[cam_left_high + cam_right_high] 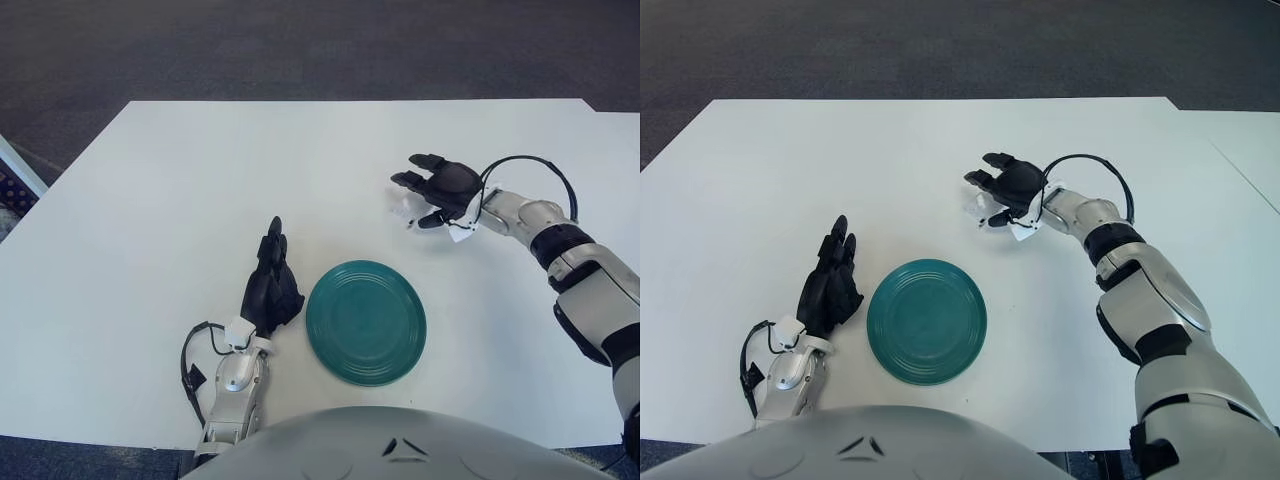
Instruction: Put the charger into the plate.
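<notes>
A small white charger point(404, 209) lies on the white table point(200, 170), to the right of centre and beyond the plate. My right hand point(408, 198) hovers right over it, its black fingers spread on the far side and its thumb on the near side, not closed on it. The hand covers most of the charger. Near the front edge sits the round teal plate point(366, 321), with nothing in it. My left hand point(272, 280) shows just left of the plate, fingers straight and holding nothing.
A black cable point(530, 165) loops over my right wrist, and another point(190, 365) hangs by my left forearm. A second white surface point(620, 125) adjoins the table at the far right. Dark carpet point(300, 50) lies beyond the far edge.
</notes>
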